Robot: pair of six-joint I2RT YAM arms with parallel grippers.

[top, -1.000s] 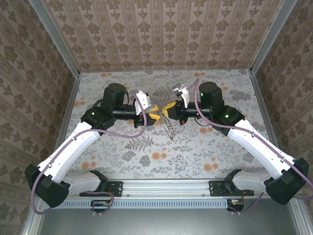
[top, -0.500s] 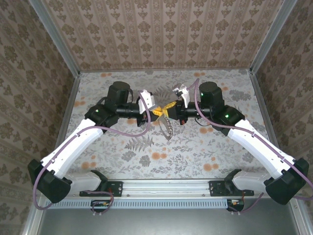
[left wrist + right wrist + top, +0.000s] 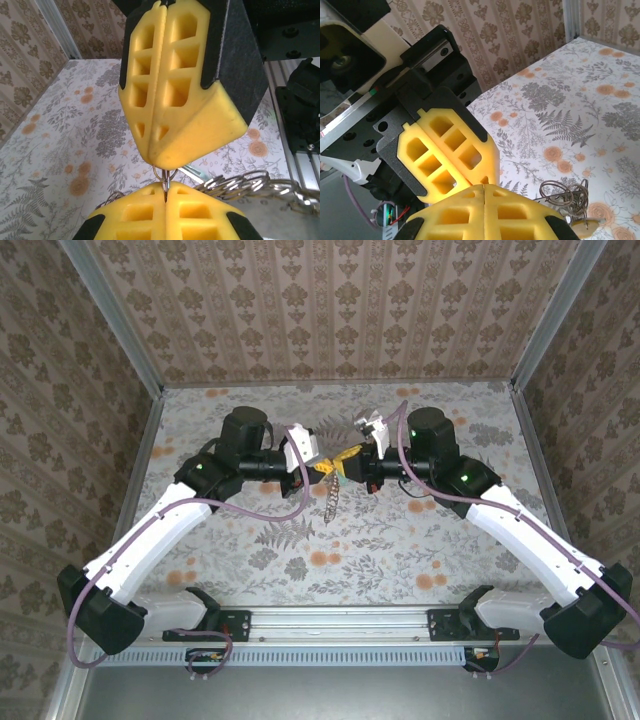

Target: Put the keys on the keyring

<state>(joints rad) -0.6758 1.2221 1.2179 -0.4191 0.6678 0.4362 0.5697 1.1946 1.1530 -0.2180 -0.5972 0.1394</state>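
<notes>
Above the floral table (image 3: pixel 430 540), your yellow-fingered left gripper (image 3: pixel 318 469) and right gripper (image 3: pixel 345 462) meet tip to tip, both clamped on the thin grey metal keyring chain (image 3: pixel 330 498), whose length dangles toward six o'clock.

You're looking down the right tool (image 3: pixel 484 189), its yellow fingers (image 3: pixel 515 197) pressed together with no gap. The left tool (image 3: pixel 486 176) points in from above and left of it, also closed, meeting it tip to tip. Just right of the right tool's tip, the keyring (image 3: pixel 565 192) shows as thin wire loops, with a small tan key (image 3: pixel 585 226) just below them. The floral tabletop (image 3: pixel 580 115) lies behind.
</notes>
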